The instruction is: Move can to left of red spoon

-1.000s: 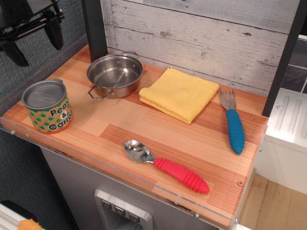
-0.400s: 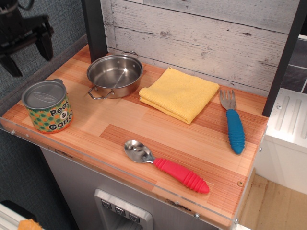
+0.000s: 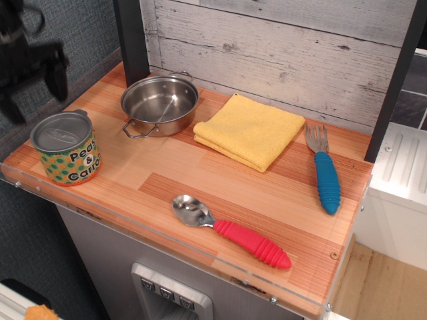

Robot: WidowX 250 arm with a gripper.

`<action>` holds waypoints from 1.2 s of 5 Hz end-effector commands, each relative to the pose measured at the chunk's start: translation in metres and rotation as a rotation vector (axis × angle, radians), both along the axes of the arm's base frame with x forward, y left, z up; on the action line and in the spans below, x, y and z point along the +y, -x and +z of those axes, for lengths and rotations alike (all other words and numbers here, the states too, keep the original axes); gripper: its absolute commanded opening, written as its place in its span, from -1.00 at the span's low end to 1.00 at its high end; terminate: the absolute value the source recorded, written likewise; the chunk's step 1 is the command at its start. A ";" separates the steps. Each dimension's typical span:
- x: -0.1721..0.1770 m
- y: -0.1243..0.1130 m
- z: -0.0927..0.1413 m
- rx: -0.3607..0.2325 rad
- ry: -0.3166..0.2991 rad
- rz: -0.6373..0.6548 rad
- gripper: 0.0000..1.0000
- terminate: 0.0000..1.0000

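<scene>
My gripper (image 3: 32,83) hangs above the far-left corner of the counter, blurred with motion, its two dark fingers spread wide and holding nothing. Over the last second it has dropped lower and drifted a little left, so that it now sits just above and behind the can (image 3: 66,147) rather than high in the corner of the frame. Nothing on the counter has shifted in that time — only I have moved. I take that as the approach to the grasp: the fingers are not yet around the can, and the move itself has not begun.

The can stands upright near the left end of the wooden counter (image 3: 167,167), close to the front-left edge and its clear lip. The red spoon (image 3: 230,230) lies well to the right, near the front edge, bowl pointing left and handle running down to the right. It is already on the spoon's left side, though far off, so I judge the goal is the bare wood just left of the bowl.

Between can and spoon the wood is open, a clean path along the front. The steel pot (image 3: 160,103) sits behind that path, its wire handle reaching toward it; the yellow cloth (image 3: 250,130) and the blue fork (image 3: 325,175) are further back and right. The front edge is the risk — the landing spot lies near it.
</scene>
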State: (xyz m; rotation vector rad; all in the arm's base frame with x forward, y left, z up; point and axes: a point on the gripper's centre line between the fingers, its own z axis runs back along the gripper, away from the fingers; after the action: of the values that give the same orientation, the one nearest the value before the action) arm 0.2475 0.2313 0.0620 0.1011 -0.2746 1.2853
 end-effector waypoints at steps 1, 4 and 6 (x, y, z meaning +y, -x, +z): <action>-0.005 0.008 0.008 -0.042 0.034 0.089 1.00 -1.00; -0.036 0.014 0.005 -0.023 0.092 0.152 1.00 -1.00; -0.065 0.009 0.007 -0.012 0.078 0.154 1.00 -1.00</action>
State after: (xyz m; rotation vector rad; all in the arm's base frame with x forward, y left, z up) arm 0.2442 0.1631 0.0542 0.0565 -0.1766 1.4422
